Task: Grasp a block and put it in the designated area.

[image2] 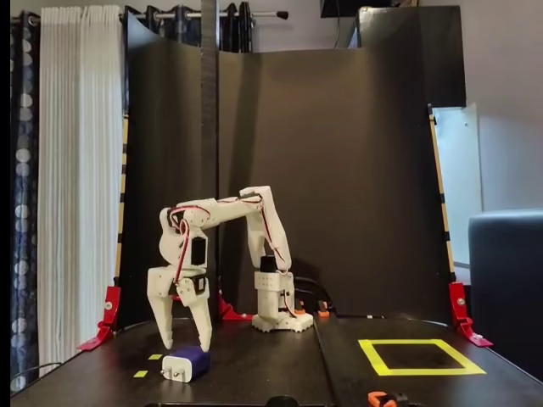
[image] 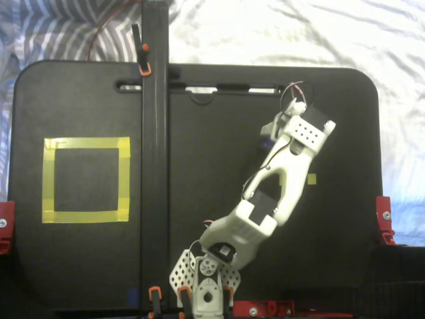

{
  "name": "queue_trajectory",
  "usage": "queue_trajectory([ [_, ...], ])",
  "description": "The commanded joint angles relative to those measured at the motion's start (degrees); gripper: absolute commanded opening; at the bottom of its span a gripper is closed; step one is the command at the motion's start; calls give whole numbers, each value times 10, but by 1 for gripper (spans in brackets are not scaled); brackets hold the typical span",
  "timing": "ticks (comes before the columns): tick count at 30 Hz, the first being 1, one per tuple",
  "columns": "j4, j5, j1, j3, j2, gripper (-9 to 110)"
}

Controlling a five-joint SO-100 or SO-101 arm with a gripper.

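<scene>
1. In the fixed view from the front, the gripper (image2: 185, 346) hangs with its two white fingers spread apart and pointing down, nothing held between them.
2. The block (image2: 187, 365) lies on the black table (image2: 271, 373) right under those fingers, its white face turned toward the camera (the dark blue body runs back behind it). The fingertips stand just above its rear end; whether they touch it cannot be told.
3. In the fixed view from above, the white arm (image: 265, 199) reaches up and to the right from its base at the bottom edge, and it covers nearly all of the block; only a sliver of blue (image: 266, 143) shows beside the wrist.
4. The designated area (image: 85, 142) is a yellow tape square at the left of the table in that view, well apart from the arm, with a black upright post (image: 154, 133) between them. Seen from the front, it lies at the right.
5. A tiny yellow marker (image: 311, 178) sits just beside the arm.
</scene>
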Motion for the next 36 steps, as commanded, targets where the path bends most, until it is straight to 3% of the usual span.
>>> queue_trajectory([
  [1,-7,3,4,10,4,25],
  [23,-87,3,4,33,-53,25],
  [27,-92,3,1,34,-55,15],
  [36,-91,4,-9,34,-42,14],
])
